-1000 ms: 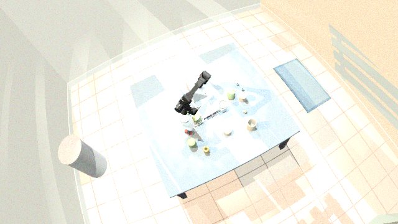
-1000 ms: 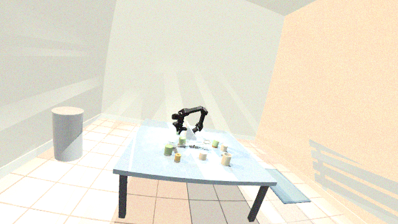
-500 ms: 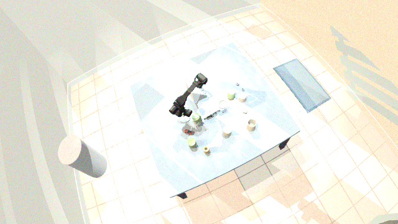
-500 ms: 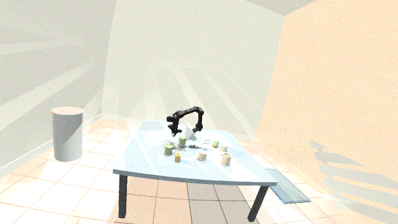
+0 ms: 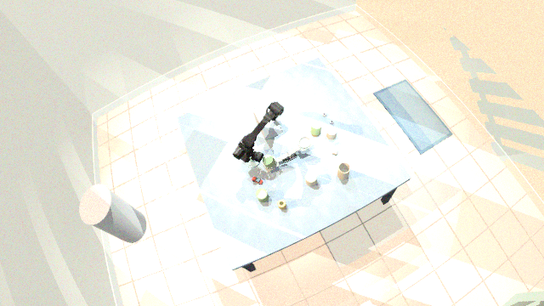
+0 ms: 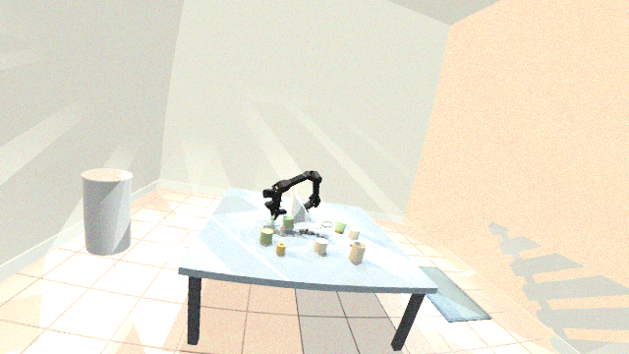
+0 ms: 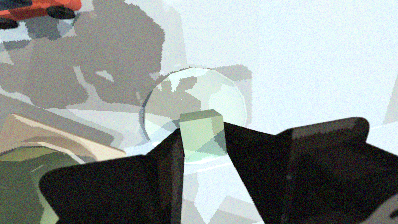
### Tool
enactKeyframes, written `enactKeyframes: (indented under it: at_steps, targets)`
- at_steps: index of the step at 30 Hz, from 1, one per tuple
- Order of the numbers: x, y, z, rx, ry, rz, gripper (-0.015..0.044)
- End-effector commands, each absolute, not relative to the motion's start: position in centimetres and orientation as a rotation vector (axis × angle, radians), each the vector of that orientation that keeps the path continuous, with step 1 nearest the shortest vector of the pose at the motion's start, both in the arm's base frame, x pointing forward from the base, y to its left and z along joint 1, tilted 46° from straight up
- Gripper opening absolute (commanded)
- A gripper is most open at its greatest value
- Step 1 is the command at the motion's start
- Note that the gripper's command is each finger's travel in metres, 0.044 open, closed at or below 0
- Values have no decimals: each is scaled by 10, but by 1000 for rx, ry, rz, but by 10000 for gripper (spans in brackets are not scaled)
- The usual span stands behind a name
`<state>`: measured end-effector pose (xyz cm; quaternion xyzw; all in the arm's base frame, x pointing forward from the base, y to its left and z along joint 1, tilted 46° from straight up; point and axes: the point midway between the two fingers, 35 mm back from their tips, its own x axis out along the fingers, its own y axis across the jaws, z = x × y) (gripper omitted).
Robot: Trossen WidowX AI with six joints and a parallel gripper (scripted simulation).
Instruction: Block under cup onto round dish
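My gripper (image 7: 200, 129) (image 6: 273, 216) is shut on the light green block (image 7: 202, 134) and holds it above the near part of the round pale dish (image 7: 227, 95) (image 5: 253, 164), as seen in the wrist view. The gap in height is hard to tell. One green cup (image 5: 269, 161) (image 6: 288, 222) (image 7: 25, 185) stands on the left end of the balance (image 5: 288, 155), close beside the dish. The balance's right end (image 5: 304, 139) bears no cup. Another green cup (image 5: 315, 130) (image 6: 340, 227) stands on the table past that end. No cup is above the dish.
A red toy car (image 5: 257, 180) (image 7: 40, 9) lies near the dish. A third green cup (image 5: 262, 195) (image 6: 266, 236), a small yellow cup (image 5: 282, 205) (image 6: 280, 249) and several tan cups stand toward the front and right. A pale upright panel (image 6: 298, 210) stands behind the balance.
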<state>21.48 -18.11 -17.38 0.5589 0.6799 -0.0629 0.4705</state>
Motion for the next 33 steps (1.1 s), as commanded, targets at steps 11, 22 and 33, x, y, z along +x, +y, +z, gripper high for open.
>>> enactKeyframes:
  at_steps: [11, 22, 33]
  targets:
    - [215, -174, -180, 1372, 1669, -153, 131]
    - [215, -175, -180, 1369, 1666, -154, 420]
    - [214, -209, -151, 1348, 1641, -164, 440]
